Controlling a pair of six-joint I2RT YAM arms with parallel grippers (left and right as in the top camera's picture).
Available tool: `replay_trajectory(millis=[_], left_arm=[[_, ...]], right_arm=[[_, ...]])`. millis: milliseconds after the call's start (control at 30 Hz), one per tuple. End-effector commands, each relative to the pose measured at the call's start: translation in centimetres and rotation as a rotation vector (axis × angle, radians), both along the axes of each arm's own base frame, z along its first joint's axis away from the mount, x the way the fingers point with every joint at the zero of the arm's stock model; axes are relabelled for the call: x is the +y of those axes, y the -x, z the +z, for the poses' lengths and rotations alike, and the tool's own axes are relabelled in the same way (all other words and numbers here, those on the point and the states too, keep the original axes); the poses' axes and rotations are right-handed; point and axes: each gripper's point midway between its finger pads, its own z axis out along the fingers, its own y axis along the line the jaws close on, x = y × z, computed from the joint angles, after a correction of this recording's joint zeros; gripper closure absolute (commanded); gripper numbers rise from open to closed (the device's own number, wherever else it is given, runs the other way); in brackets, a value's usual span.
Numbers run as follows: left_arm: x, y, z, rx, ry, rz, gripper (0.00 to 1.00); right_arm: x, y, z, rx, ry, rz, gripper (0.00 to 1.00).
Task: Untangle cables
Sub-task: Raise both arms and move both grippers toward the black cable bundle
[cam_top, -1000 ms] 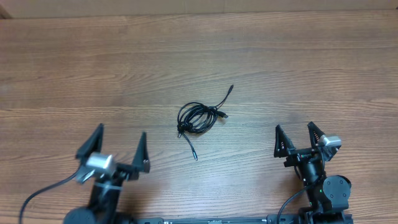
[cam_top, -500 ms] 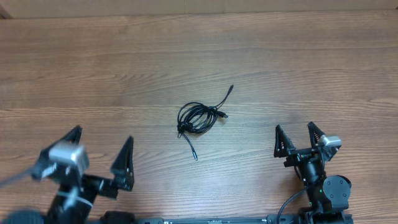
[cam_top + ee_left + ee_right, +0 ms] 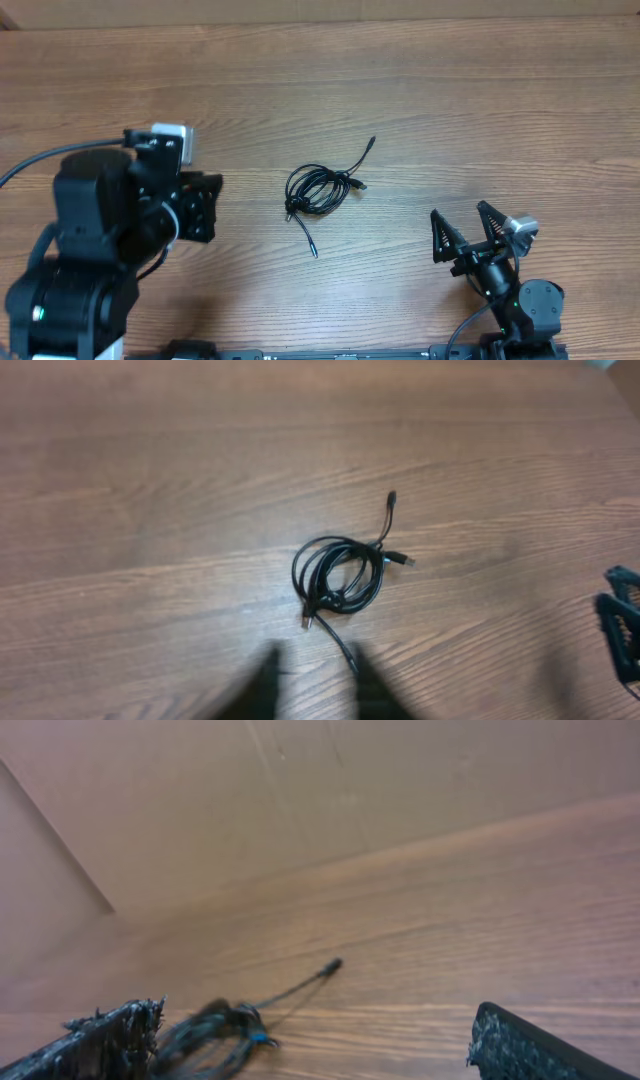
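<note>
The cables (image 3: 318, 190) are lying knotted on the table (image 3: 500, 100), untouched. The right gripper (image 3: 459, 212) is being held spread and empty; the left gripper (image 3: 314, 658) is blurred, so its closure cannot be told. If one strand alone is being pulled, the knot risks being tightened

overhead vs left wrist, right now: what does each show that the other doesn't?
Overhead only: the left arm itself, raised over the table's left side, and the right gripper in full, jaws open. Left wrist only: the left gripper's own fingers, two dark blurs at the bottom edge. Both: the cables in one loose coil on the wood table, with stray ends sticking out and nothing touching them.
</note>
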Motion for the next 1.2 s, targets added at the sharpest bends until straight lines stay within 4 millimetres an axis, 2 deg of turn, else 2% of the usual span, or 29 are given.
replay_trajectory(millis=[0, 100, 200, 300, 400, 467, 633, 700, 867, 967, 1033, 1100, 1133, 1167], left_arm=[[-0.3, -1.1, -1.5, 0.103, 0.053, 0.045, 0.96], [-0.4, -1.7, -3.6, 0.202, 0.057, 0.064, 0.96], [-1.2, -1.9, -5.5, 0.311, 0.086, 0.045, 0.96], [-2.2, -2.2, -6.8, 0.393, 0.125, 0.009, 0.96], [-2.7, -2.9, -8.1, 0.447, 0.126, -0.001, 0.96], [-3.1, -3.5, -9.1, 0.476, 0.118, -0.010, 0.96], [-4.2, -5.4, -11.4, 0.510, 0.078, -0.064, 0.96], [-4.2, -6.6, -12.7, 0.517, 0.051, -0.081, 0.96], [-4.6, -9.4, -15.7, 0.515, 0.004, -0.140, 0.95], [-4.9, -10.9, -18.1, 0.531, -0.015, -0.172, 0.87], [-5.2, -12.0, -20.1, 0.538, -0.036, -0.208, 0.87], [-5.6, -12.8, -22.1, 0.549, -0.053, -0.240, 0.89], [-5.7, -13.1, -22.9, 0.554, -0.061, -0.255, 0.87], [-5.9, -13.4, -24.4, 0.563, -0.079, -0.290, 0.83]], right_arm=[[0.3, 1.6, 7.3, -0.087, -0.048, 0.022, 0.00], [0.2, 2.4, 11.6, -0.098, -0.035, 0.022, 0.00], [0.4, 2.4, 15.0, -0.071, -0.031, 0.034, 0.00], [1.4, 2.1, 17.5, -0.018, 0.027, 0.097, 0.00], [1.8, 1.0, 18.0, 0.110, 0.072, 0.128, 0.00], [2.0, 0.0, 17.4, 0.234, 0.090, 0.139, 0.00], [2.7, -2.2, 14.5, 0.574, 0.075, 0.183, 0.00], [4.1, -3.2, 13.3, 0.684, 0.032, 0.268, 0.00], [7.3, -4.6, 10.9, 0.826, -0.094, 0.458, 0.01], [8.1, -5.8, 9.0, 0.911, -0.151, 0.493, 0.25], [8.3, -6.6, 7.4, 0.971, -0.171, 0.486, 0.38], [8.8, -7.3, 5.7, 1.034, -0.188, 0.478, 0.44], [9.1, -7.6, 4.9, 1.063, -0.196, 0.478, 0.49], [9.5, -8.0, 3.8, 1.107, -0.209, 0.468, 0.58]])
